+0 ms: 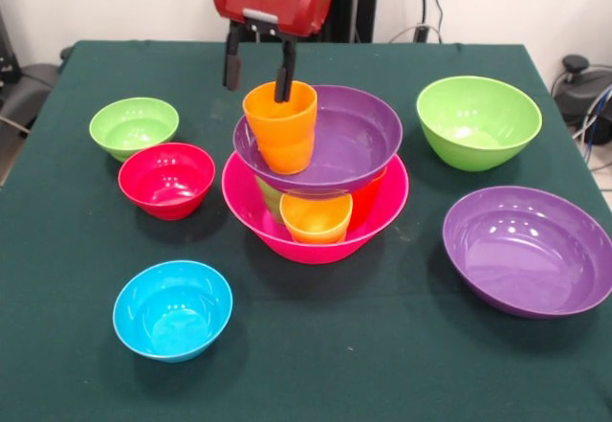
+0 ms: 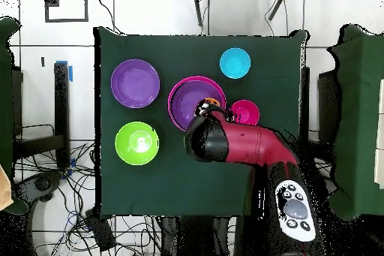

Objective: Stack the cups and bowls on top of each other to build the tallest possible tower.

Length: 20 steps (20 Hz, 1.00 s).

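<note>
Orange cup in purple bowl, open end effector at its rim | red bowl, blue bowl beside tower

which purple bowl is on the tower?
The purple bowl under the gripper, resting on cups inside the hot-pink bowl. The other purple bowl sits on the table.

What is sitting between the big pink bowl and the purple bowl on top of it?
Cups stand between the pink bowl and the purple bowl: a yellow-orange cup in front, others behind. The front view shows it.
</note>
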Motion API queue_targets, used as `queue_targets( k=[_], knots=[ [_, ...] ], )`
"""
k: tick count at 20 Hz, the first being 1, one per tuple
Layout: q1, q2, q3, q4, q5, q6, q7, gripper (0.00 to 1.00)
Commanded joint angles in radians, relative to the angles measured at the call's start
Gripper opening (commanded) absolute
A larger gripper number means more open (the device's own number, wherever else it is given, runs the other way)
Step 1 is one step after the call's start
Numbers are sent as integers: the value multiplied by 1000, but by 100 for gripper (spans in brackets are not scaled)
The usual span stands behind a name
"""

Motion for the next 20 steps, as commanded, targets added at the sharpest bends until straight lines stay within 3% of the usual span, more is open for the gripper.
queue_targets(
  k=[1,10,14,20],
  knots=[
    [-37,-67,127,44,39,217,-43,100],
    [-72,-75,184,-4,69,301,-64,100],
    [-90,-37,207,-43,69,273,-62,100],
    [-106,12,236,-194,67,373,-102,100]
  ],
)
